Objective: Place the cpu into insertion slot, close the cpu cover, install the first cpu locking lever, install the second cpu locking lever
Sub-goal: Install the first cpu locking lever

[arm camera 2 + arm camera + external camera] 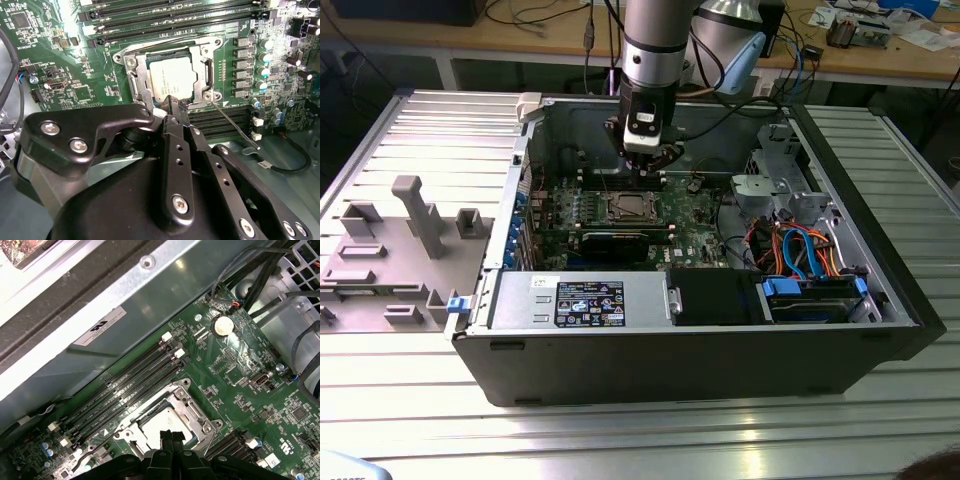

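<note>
Gripper [177, 106], fingers pinched together with nothing between them, hangs at the edge of the insertion slot [150, 47] — a thin wire lever [235, 125] jutting out beside it. The cpu [170, 77] sits in the slot, cpu cover [141, 82] lying flat around it; long black slots [165, 15] beyond.

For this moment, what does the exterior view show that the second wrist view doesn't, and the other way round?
The exterior view adds the computer case, the power-supply box and a grey fixture at the exterior view's left. The second wrist view adds a thin wire lever angling away from the socket corner and a row of capacitors. Both show the gripper, jaws shut, at the edge of the insertion slot, with the cpu in it, on the green motherboard.
</note>
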`<state>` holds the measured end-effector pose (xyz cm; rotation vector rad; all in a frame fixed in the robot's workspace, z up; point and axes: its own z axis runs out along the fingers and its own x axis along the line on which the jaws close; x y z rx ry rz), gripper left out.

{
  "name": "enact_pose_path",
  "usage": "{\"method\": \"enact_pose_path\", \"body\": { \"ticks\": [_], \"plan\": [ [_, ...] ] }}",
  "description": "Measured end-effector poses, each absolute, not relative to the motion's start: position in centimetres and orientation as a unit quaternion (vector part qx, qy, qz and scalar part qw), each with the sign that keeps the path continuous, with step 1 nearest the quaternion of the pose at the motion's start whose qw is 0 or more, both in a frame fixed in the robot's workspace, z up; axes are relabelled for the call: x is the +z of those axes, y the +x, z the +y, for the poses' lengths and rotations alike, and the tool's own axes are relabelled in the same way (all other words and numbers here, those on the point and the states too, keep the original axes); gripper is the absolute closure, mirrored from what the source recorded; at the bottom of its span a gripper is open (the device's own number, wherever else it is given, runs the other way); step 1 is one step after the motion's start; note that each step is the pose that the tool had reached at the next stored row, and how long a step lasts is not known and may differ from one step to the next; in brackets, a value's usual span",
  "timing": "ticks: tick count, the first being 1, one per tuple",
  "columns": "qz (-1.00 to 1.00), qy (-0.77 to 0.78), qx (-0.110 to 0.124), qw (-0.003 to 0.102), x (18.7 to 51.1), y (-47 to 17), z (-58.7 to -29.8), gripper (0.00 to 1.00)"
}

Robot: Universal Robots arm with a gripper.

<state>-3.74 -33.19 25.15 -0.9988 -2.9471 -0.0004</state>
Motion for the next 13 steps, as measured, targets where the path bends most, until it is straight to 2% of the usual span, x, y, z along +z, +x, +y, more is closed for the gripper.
{"method": "enact_pose_path", "body": {
  "ticks": [13],
  "plan": [
    [-0.954,-0.301,-0.003,0.016,25.15,-3.74,-33.19,0.89]
  ]
}}
